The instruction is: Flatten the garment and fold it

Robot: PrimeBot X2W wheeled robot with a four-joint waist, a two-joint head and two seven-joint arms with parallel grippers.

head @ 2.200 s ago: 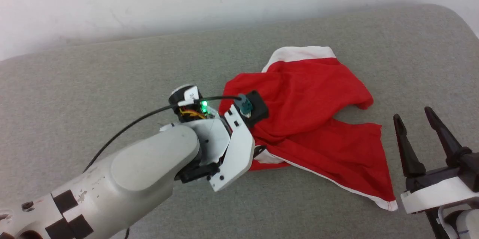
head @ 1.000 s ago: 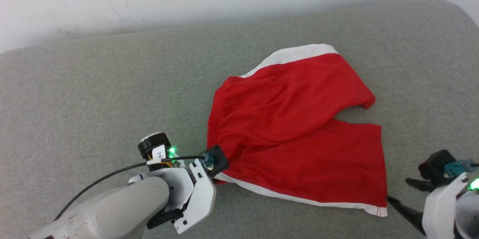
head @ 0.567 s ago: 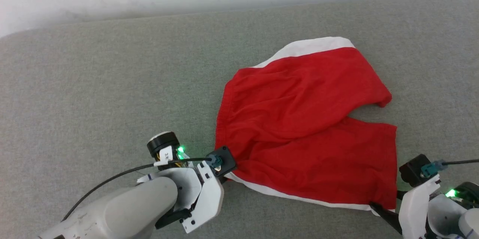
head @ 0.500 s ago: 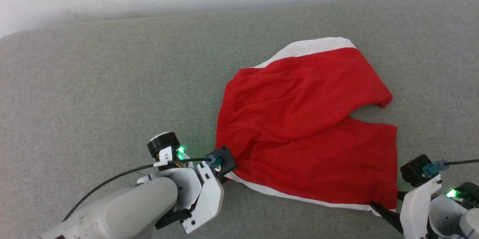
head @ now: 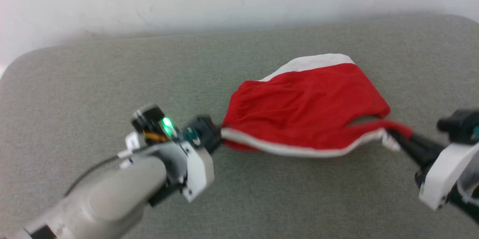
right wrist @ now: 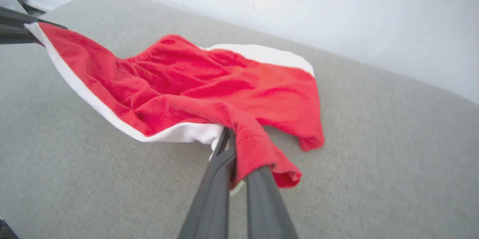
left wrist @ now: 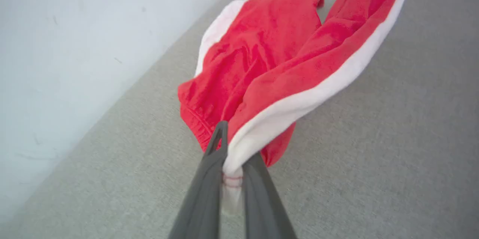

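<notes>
We find the garment (head: 310, 93) right of centre on the grey bench (head: 112, 74), its far leg resting on the cover and its near edge raised. Half a second ago both legs lay flat; the near white stripe (head: 299, 151) is now off the bench and hanging in a slack curve between the two grippers. The head camera has also shifted, so part of the change is framing. The left gripper (left wrist: 232, 171) is clamped on the stripe's end at the waistband corner. The right gripper (right wrist: 239, 171) is clamped on the near leg's hem corner. We judge flattening largely done and the fold beginning, the near leg likely to be carried over the far one. No lettering can be read on the fabric faces in view. The small tag on the left wrist is too blurred to read.
</notes>
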